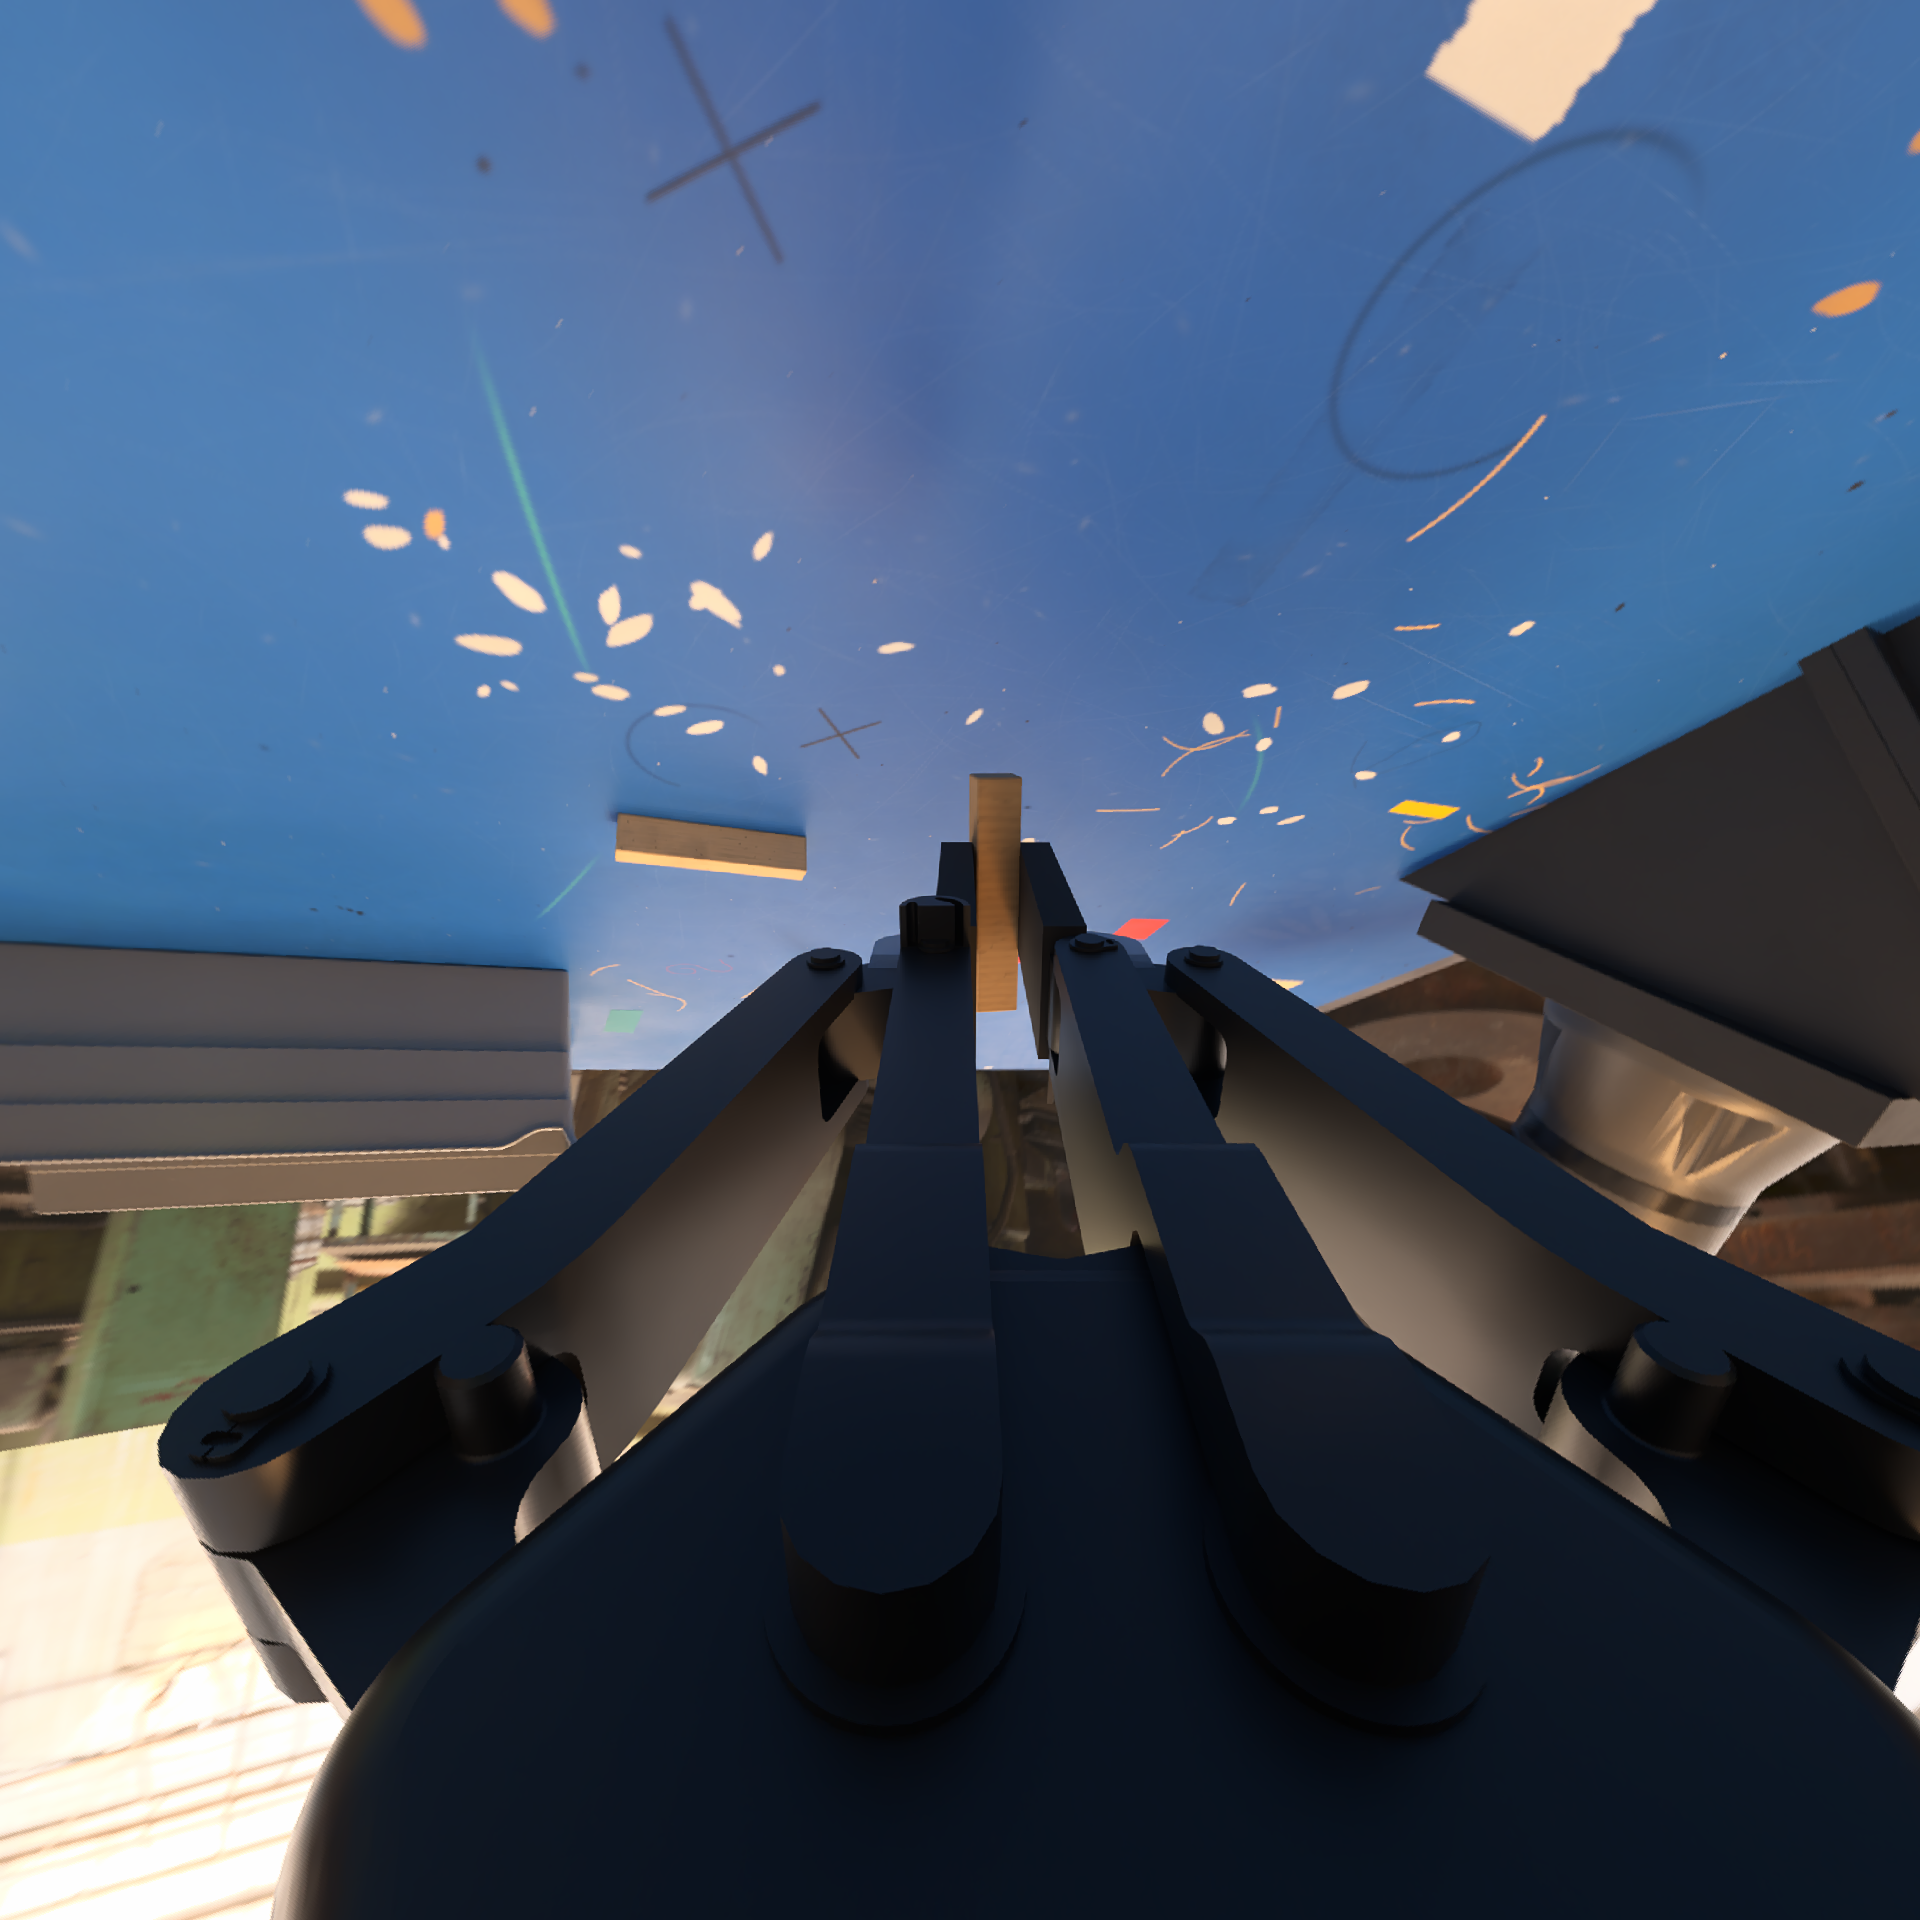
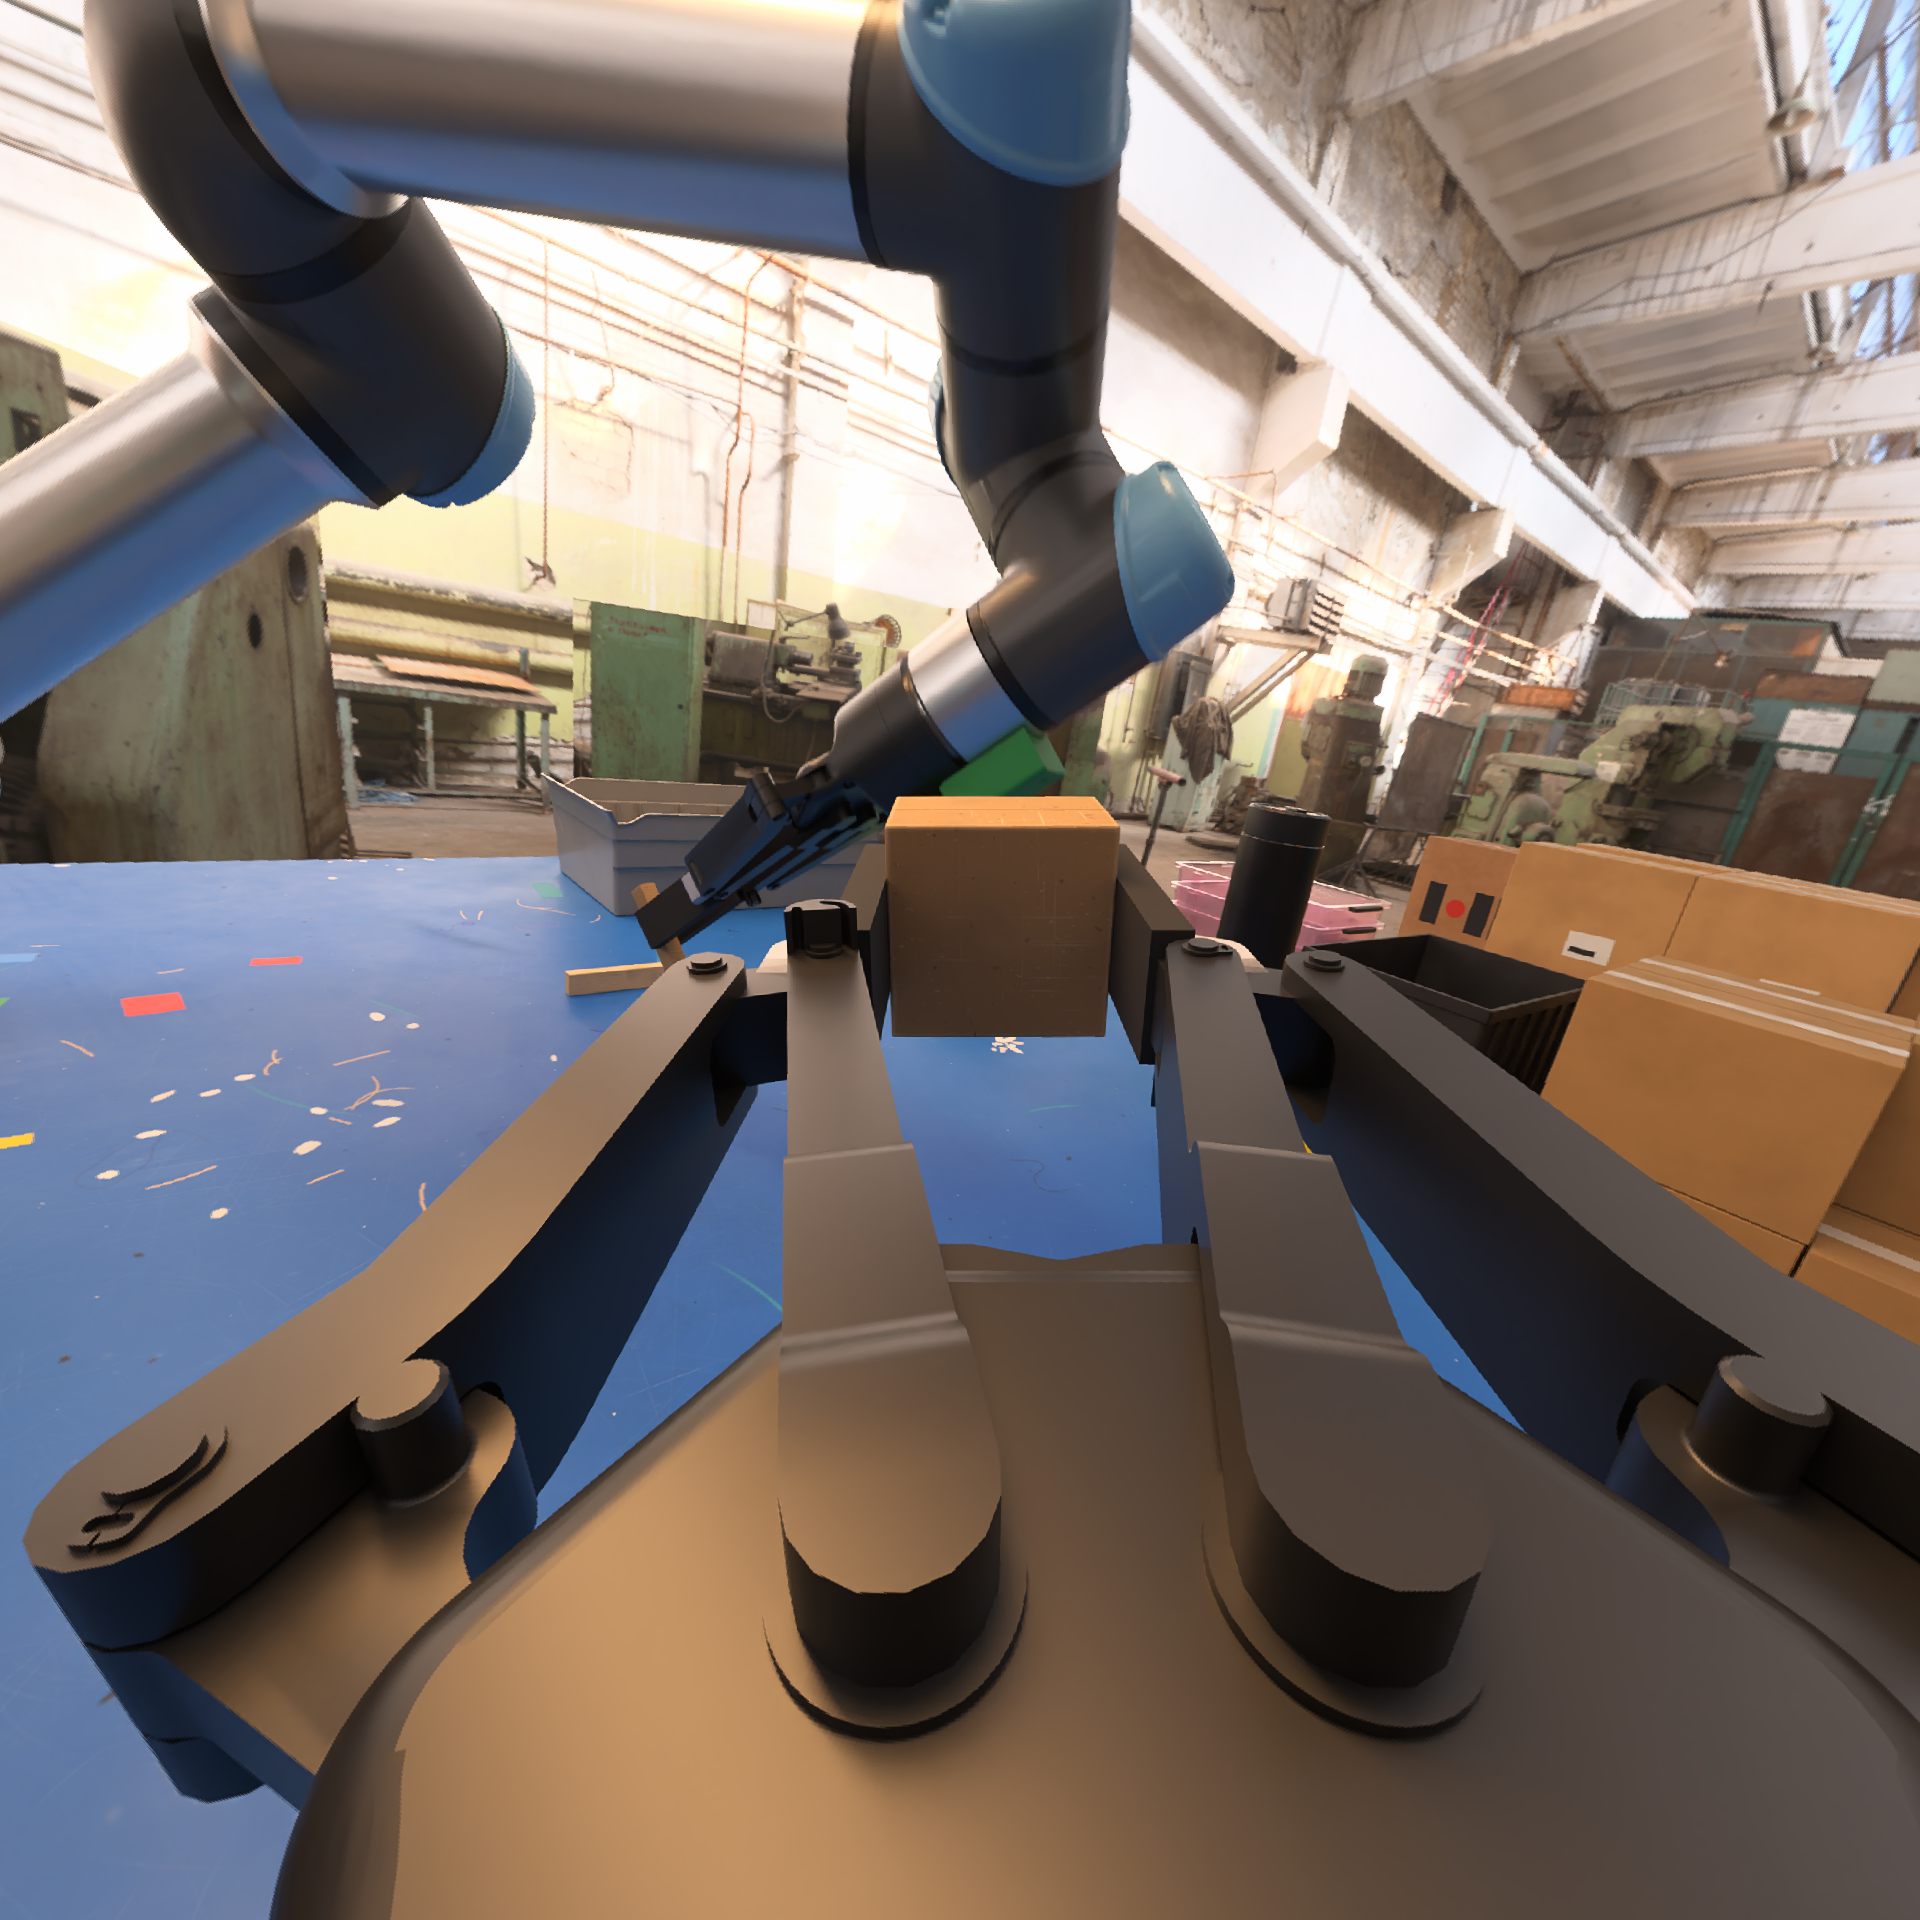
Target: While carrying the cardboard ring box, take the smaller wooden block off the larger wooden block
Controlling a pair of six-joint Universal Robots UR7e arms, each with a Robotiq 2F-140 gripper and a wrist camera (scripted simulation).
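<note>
My left gripper (image 1: 995, 883) is shut on the smaller wooden block (image 1: 994, 821), a thin light-wood strip held on edge above the blue table (image 1: 935, 416). The larger wooden block (image 1: 711, 846) lies flat on the table, to the left of the held block and apart from it. My right gripper (image 2: 1003, 925) is shut on the cardboard ring box (image 2: 1000, 914), a brown cube held above the table. In the right wrist view the left gripper (image 2: 681, 914) holds the small block (image 2: 646, 896) just above the larger block (image 2: 611, 978).
A grey bin (image 2: 623, 831) stands at the table's far edge, also in the left wrist view (image 1: 270, 1049). A black cylinder (image 2: 1273, 873), a pink basket (image 2: 1340, 909), a black crate (image 2: 1475, 987) and stacked cardboard boxes (image 2: 1725, 1081) stand to the right. The left arm (image 2: 623, 125) spans overhead.
</note>
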